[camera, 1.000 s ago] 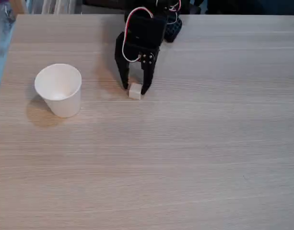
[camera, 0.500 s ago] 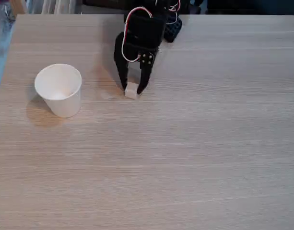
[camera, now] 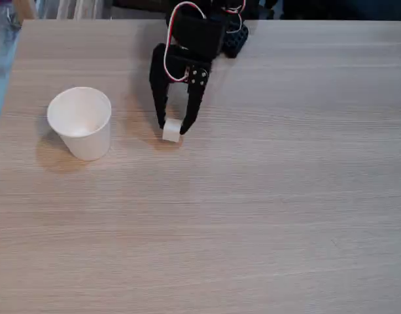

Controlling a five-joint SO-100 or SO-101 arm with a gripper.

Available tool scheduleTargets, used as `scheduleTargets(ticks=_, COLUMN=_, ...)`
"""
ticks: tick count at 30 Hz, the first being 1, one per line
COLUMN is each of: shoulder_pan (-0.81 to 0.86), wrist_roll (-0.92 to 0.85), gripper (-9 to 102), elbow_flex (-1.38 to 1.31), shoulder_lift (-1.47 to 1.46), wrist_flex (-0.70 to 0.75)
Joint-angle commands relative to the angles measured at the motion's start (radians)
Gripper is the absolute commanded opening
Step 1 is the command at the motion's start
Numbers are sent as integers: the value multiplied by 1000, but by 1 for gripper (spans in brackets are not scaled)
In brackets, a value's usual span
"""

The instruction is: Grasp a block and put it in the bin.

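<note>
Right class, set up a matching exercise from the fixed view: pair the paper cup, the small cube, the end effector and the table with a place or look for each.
Things:
1. paper cup
2. cube
3. end effector
4. table

Descriptions:
A. black, with red and white wires
B. light wood grain
C. between the two fingertips
D. stands upright at the left, open end up

Pairs: 1-D, 2-C, 3-A, 4-B
</note>
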Motion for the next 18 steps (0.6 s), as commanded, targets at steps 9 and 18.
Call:
scheduleTargets(ticks=9, shoulder_pan=31, wrist_roll=-86, gripper=10, elbow_flex=-120, shoulder_lift=92, wrist_flex=-132)
scheduleTargets(ticks=18, shoulder_pan=89, wrist_roll=-98, gripper=10, elbow_flex=-275, shoulder_lift=31, wrist_flex=-120)
